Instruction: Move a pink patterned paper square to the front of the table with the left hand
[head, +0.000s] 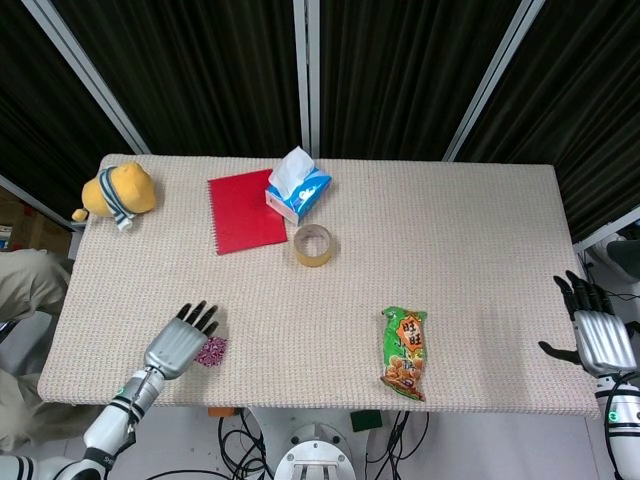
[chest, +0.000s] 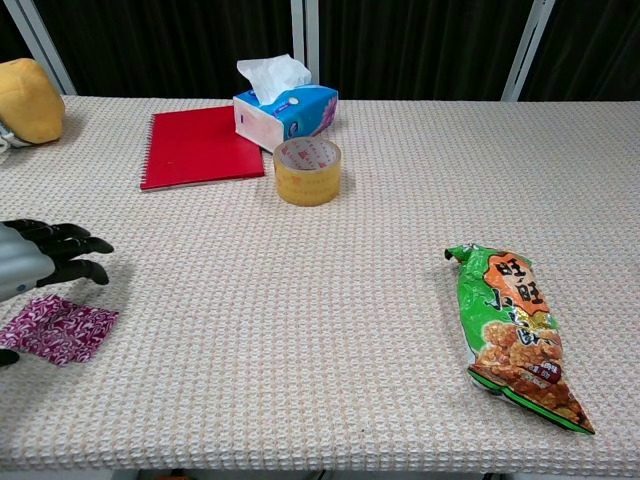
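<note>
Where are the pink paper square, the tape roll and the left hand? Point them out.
pink paper square (chest: 60, 329): chest view, middle of its patterned face.
tape roll (chest: 307, 171): chest view, its front outer wall.
left hand (head: 178, 343): head view, back of the hand.

On my table (head: 470, 250) I count one pink paper square (chest: 58, 328) just beside my left hand (head: 178, 342), one red notebook (head: 245, 212), one tissue box (head: 298, 190), one tape roll (head: 314, 245), one snack bag (head: 404, 352), one yellow plush toy (head: 118, 191).
</note>
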